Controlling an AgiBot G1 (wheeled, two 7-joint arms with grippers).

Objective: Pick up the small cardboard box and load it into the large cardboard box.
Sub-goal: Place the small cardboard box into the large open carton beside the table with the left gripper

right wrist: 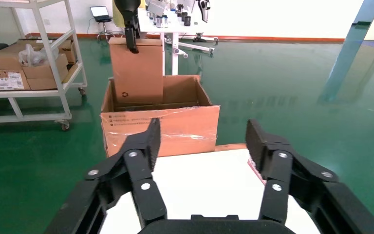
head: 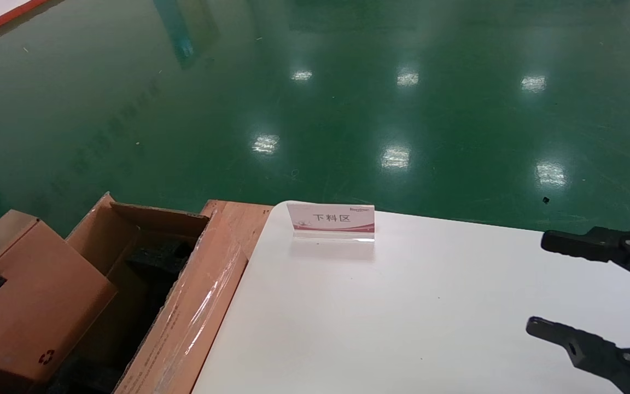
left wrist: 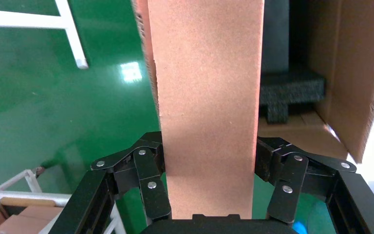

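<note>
Hovering over the large cardboard box (head: pixel 184 306), the small cardboard box (head: pixel 30 306) hangs ready for loading, we judge. Our left gripper (left wrist: pixel 209 180) clamps its sides; our right gripper (right wrist: pixel 202 146) idles wide apart over the white table.

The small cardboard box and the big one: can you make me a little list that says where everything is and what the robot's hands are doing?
small cardboard box: held up on end, lower end dipping into the big carton
large cardboard box: open, on the floor beside the table, black foam inside, shiny tape on one flap
left gripper: shut on the small box, one finger on each side
right gripper: open, empty, over the table
white table: carries a small sign
sign: standing near the table's far edge
step so far: box not let go yet
</note>
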